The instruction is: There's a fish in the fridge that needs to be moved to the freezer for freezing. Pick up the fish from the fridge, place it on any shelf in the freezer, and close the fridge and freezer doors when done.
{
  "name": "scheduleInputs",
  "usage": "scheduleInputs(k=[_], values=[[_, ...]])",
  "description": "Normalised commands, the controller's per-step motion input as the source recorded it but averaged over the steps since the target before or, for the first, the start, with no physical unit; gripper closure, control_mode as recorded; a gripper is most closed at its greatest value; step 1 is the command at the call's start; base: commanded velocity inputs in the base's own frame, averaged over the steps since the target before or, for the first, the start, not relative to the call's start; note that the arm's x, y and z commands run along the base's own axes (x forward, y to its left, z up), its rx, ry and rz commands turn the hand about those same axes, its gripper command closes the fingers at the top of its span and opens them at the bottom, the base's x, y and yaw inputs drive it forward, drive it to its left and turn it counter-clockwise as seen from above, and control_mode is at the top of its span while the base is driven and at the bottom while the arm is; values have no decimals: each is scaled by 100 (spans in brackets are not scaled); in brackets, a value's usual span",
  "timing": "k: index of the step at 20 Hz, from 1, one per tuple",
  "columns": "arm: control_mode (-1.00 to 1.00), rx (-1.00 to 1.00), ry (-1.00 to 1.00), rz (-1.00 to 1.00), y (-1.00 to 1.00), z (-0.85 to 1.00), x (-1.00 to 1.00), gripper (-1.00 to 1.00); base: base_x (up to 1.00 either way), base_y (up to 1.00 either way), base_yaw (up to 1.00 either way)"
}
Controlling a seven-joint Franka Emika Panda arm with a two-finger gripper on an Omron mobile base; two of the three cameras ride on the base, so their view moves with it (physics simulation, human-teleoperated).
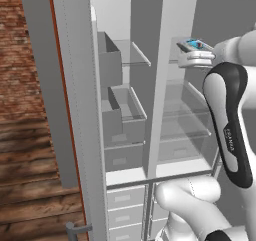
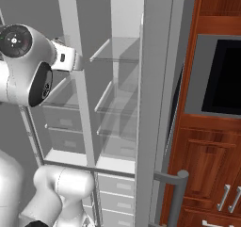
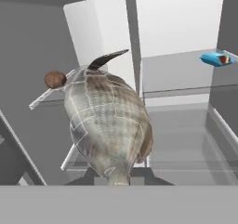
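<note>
Left base view: one tall grey side-by-side unit is seen with both halves open. The narrower freezer half [image 1: 122, 115] holds two deep grey bins [image 1: 111, 60] stacked on the left wall, one grey drawer below them, and one short clear glass shelf [image 1: 136, 54] at the top. The wider fridge half [image 1: 185, 130] carries about three long clear glass plates [image 1: 182, 116]. One bright blue oblong item with an orange spot [image 1: 196, 45] lies on the top plate, just above the white wrist. One open plain grey door [image 1: 80, 115] stands at the left, its bar handle low. The white arm [image 1: 227, 120] rises at the right and covers part of the fridge interior. A brick wall and wooden floor are seen at the left.

Right base view: one open grey door [image 2: 157, 103] with a vertical bar handle stands edge-on in the middle. Three glass plates [image 2: 117, 52] are counted in the fridge. The arm's round joint and forearm block the left side. Red-brown wooden cabinets [image 2: 207, 174] with one dark oven window stand at the right.

Hand view: one pale silvery grey-white fish [image 3: 109, 125] with a dark tail fin is seen upright and close, its lower end between the finger tips; the gripper [image 3: 118, 181] is clenched on it. It is held in the air before the central divider, with the freezer's glass shelf [image 3: 51, 95] behind it to the left. One small brown round item [image 3: 55, 79] sits on that shelf. The blue item [image 3: 216, 59] lies on the fridge plate at the right, well apart from the fish.
</note>
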Motion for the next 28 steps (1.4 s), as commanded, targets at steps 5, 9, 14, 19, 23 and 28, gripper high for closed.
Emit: scheduleInputs(k=[5,9,14,19,23,28], values=[[-100,0,0,0,38,-1,1,100,0,0,0],[-100,0,5,0,33,-1,9,100,0,0,0],[-100,0,6,0,25,0,26,100,0,0,0],[-100,0,6,0,3,-3,41,100,0,0,0],[-100,0,1,1,12,-12,31,100,0,0,0],[-100,-1,0,0,26,-17,30,100,0,0,0]])
